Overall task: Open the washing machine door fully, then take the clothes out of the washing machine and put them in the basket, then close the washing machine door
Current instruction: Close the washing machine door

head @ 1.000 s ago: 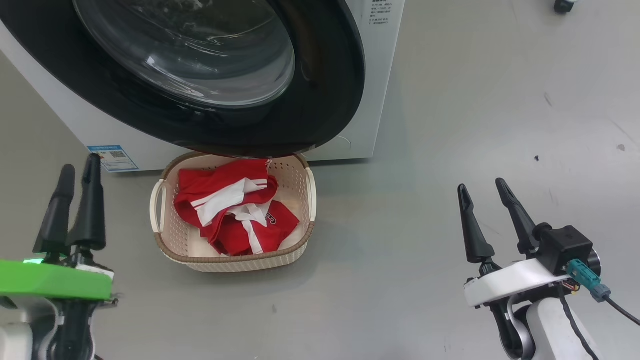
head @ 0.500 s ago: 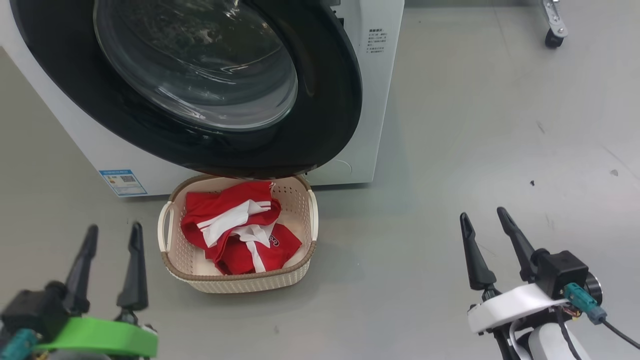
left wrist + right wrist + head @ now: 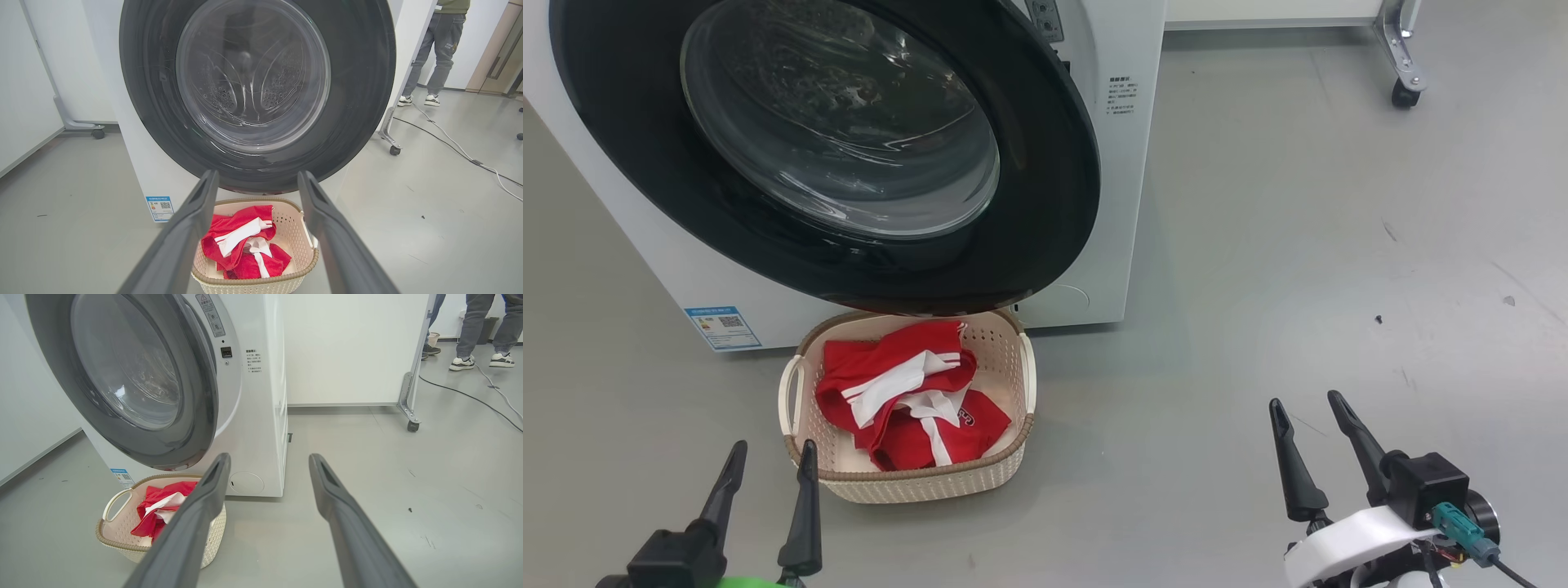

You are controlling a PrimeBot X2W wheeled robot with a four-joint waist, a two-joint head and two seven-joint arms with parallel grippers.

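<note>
Red clothes [image 3: 907, 400] lie heaped in basket [image 3: 915, 486] on floor [image 3: 1258, 245], directly below washing machine door [image 3: 1045, 204], which sits vs. front of washing machine [image 3: 1127, 163]. Empty left gripper [image 3: 774, 449] hovers just in front of basket's near-left corner, jaws wide apart, not touching; right gripper [image 3: 1303, 400] is well off to the right, jaws wide too, nothing btwn them.

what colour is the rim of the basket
Brown, woven-look, around the cream perforated basket; clearest in the head view.

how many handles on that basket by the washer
2: the left handle on the left side of the basket and the right handle on its right side. The basket's far end sits under the door, partly hidden.
</note>
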